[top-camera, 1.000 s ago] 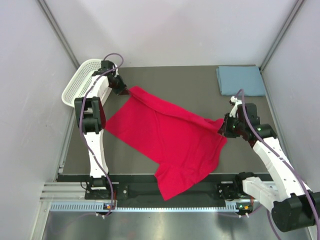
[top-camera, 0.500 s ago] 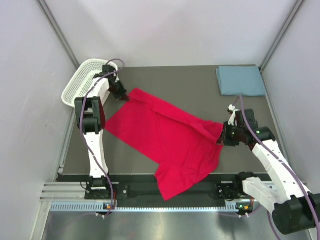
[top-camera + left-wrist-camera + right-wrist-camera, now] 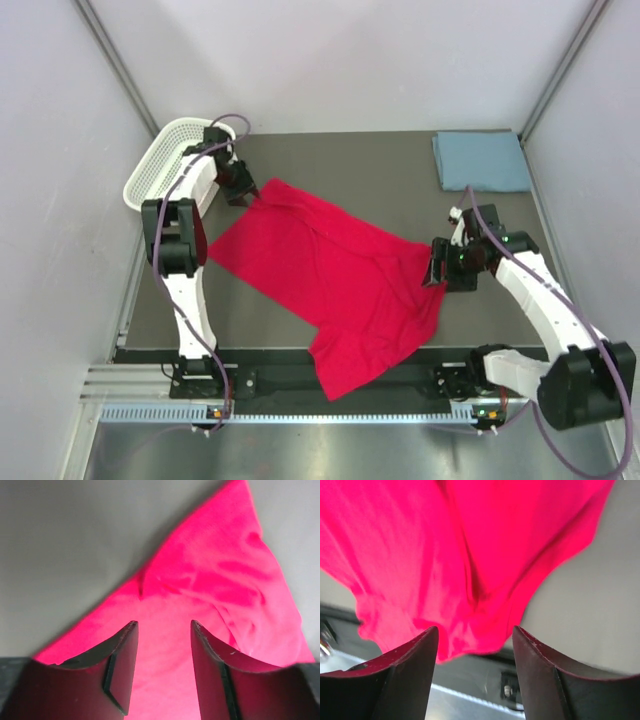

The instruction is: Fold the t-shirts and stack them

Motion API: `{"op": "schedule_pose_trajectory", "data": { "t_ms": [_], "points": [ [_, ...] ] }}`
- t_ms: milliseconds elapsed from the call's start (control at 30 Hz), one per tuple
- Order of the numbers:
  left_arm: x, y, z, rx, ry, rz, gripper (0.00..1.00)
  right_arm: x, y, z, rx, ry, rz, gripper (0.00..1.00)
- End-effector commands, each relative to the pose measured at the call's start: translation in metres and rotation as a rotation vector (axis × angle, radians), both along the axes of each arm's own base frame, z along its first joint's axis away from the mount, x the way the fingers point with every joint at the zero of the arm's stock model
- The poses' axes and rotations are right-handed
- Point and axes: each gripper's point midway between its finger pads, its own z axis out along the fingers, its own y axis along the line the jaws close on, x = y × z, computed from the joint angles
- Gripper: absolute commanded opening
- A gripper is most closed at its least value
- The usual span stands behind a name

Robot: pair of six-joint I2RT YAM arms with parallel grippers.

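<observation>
- Two t-shirts — red shirt (image 3: 340,285) spread in the middle, blue-grey shirt (image 3: 482,161) folded at the far right corner
- Two grippers — left gripper (image 3: 243,192) at the red shirt's far corner, right gripper (image 3: 440,268) at its right edge; both spread, pinching nothing
- One white basket (image 3: 145,175), far left
</observation>
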Motion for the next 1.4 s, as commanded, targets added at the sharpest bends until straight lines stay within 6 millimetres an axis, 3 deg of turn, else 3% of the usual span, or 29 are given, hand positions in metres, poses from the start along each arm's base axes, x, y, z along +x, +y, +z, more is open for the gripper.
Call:
{"op": "schedule_pose_trajectory", "data": {
  "t_ms": [0,67,167,200,233,267,300,333,367,467,567,667,767,1000,1033,1100,1167,1267,1300,1367],
  "points": [
    [0.006,-0.014,0.059,0.039,-0.190,-0.049,0.51,0.055,-0.020,0.018,-0.010,-0.116,-0.071,0.61],
    [0.007,-0.023,0.063,0.030,-0.251,-0.089,0.53,0.076,-0.024,0.018,0.026,-0.134,-0.119,0.62],
    [0.029,-0.030,0.065,0.012,-0.325,-0.118,0.54,0.095,-0.037,0.008,0.076,-0.118,-0.219,0.62],
    [0.043,-0.030,0.074,0.021,-0.375,-0.120,0.54,0.100,-0.043,0.006,0.093,-0.117,-0.252,0.62],
    [0.051,-0.029,0.060,0.027,-0.361,-0.120,0.55,0.100,-0.042,-0.003,0.113,-0.089,-0.271,0.62],
    [0.060,-0.026,0.058,0.045,-0.371,-0.116,0.55,0.109,-0.043,-0.004,0.137,-0.105,-0.293,0.62],
    [0.076,-0.025,0.069,0.052,-0.411,-0.112,0.54,0.112,-0.047,-0.008,0.150,-0.099,-0.313,0.62],
    [0.080,-0.024,0.047,0.058,-0.365,-0.116,0.54,0.114,-0.050,-0.019,0.140,-0.070,-0.329,0.62],
    [0.085,-0.024,0.045,0.053,-0.360,-0.101,0.53,0.114,-0.052,-0.023,0.142,-0.053,-0.339,0.62],
    [0.100,-0.035,0.046,-0.069,-0.388,-0.058,0.41,0.124,-0.056,-0.027,0.175,-0.052,-0.371,0.59],
    [0.103,-0.052,0.029,-0.179,-0.347,-0.036,0.31,0.137,-0.066,-0.033,0.158,-0.048,-0.400,0.53],
    [0.101,-0.059,0.013,-0.239,-0.297,0.009,0.28,0.144,-0.070,-0.035,0.178,-0.033,-0.444,0.48],
    [0.095,-0.061,0.002,-0.257,-0.269,0.021,0.26,0.152,-0.073,-0.040,0.188,-0.038,-0.476,0.38],
    [0.085,-0.058,-0.030,-0.276,-0.160,0.086,0.22,0.158,-0.081,-0.053,0.186,-0.023,-0.516,0.33],
    [0.084,-0.058,-0.031,-0.278,-0.152,0.094,0.22,0.158,-0.081,-0.058,0.191,-0.004,-0.512,0.30],
    [0.079,-0.056,-0.040,-0.270,-0.128,0.105,0.22,0.159,-0.084,-0.061,0.187,0.002,-0.516,0.15],
    [0.075,-0.054,-0.046,-0.263,-0.103,0.118,0.22,0.151,-0.092,-0.062,0.172,0.030,-0.532,0.00],
    [0.070,-0.053,-0.052,-0.255,-0.078,0.130,0.22,0.131,-0.125,-0.050,0.110,0.012,-0.625,0.00],
    [0.069,-0.053,-0.052,-0.249,-0.077,0.131,0.21,0.119,-0.130,-0.044,0.091,-0.015,-0.650,0.00],
    [0.069,-0.052,-0.051,-0.244,-0.081,0.131,0.21,0.116,-0.132,-0.041,0.103,-0.052,-0.702,0.00]
  ]
}}
